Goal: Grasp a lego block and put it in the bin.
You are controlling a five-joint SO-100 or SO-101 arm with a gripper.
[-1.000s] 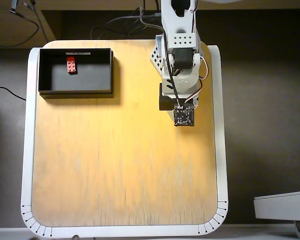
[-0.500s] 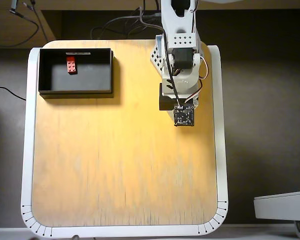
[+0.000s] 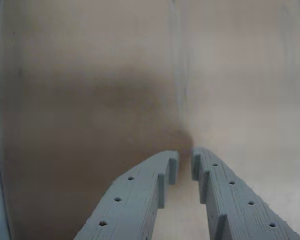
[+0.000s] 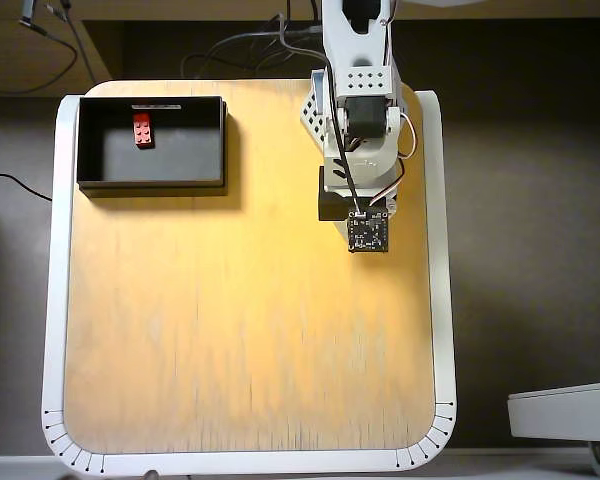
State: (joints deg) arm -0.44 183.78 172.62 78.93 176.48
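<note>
The red lego block (image 4: 142,129) lies inside the black bin (image 4: 195,145), near its back-left part, in the overhead view. The bin stands at the table's back-left corner. My arm (image 4: 357,140) is folded at the back right of the table, far from the bin, and its wrist camera board (image 4: 368,231) hides the fingers from above. In the wrist view my gripper (image 3: 184,161) points at bare wood. Its grey fingertips (image 3: 170,162) are nearly together with only a thin gap, and nothing is between them. Neither the block nor the bin shows in the wrist view.
The wooden tabletop (image 4: 240,320) has a white rim (image 4: 445,300). Cables (image 4: 230,50) run behind the table's back edge. A pale grey object (image 4: 565,410) sits off the table at the lower right.
</note>
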